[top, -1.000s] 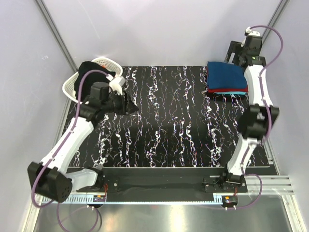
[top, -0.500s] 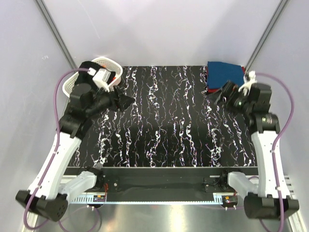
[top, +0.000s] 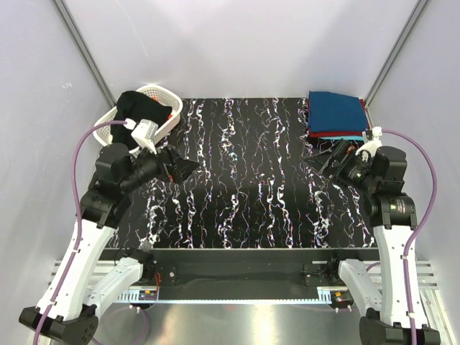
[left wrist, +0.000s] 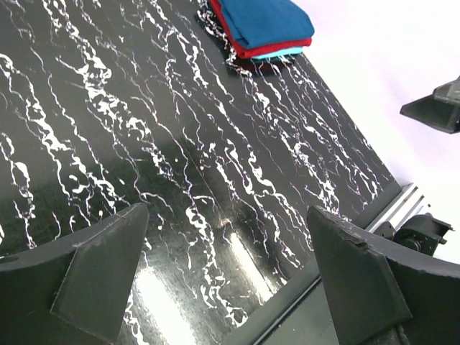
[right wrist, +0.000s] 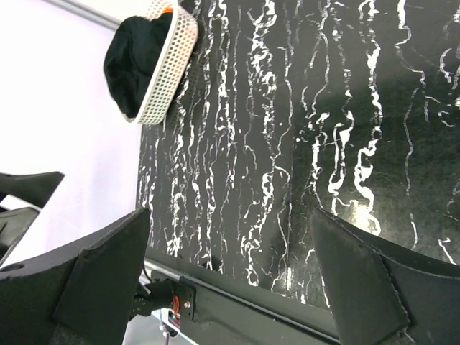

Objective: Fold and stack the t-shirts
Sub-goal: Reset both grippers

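A folded stack of t-shirts (top: pixel 336 113) lies at the back right corner of the mat, blue on top, red under it, turquoise at the bottom. The left wrist view shows the same stack (left wrist: pixel 264 23) far off. A dark, near-black cloth (top: pixel 143 108) fills the basket at the back left, and the right wrist view shows it too (right wrist: pixel 134 60). My left gripper (top: pixel 184 168) hovers open over the left side of the mat, with nothing between its fingers (left wrist: pixel 108 269). My right gripper (top: pixel 328 159) hangs open and empty just in front of the stack, apart from it.
The white lattice basket (top: pixel 113 123) leans at the mat's back left corner. The black mat with white veins (top: pixel 244 194) covers the table. Pale walls and slanted metal posts close in the back and sides. A rail (top: pixel 244 273) runs along the near edge.
The right arm has drawn back from behind the stack to just in front of it. The left arm has pulled toward the near side, away from the basket, and its jaws have spread wider.
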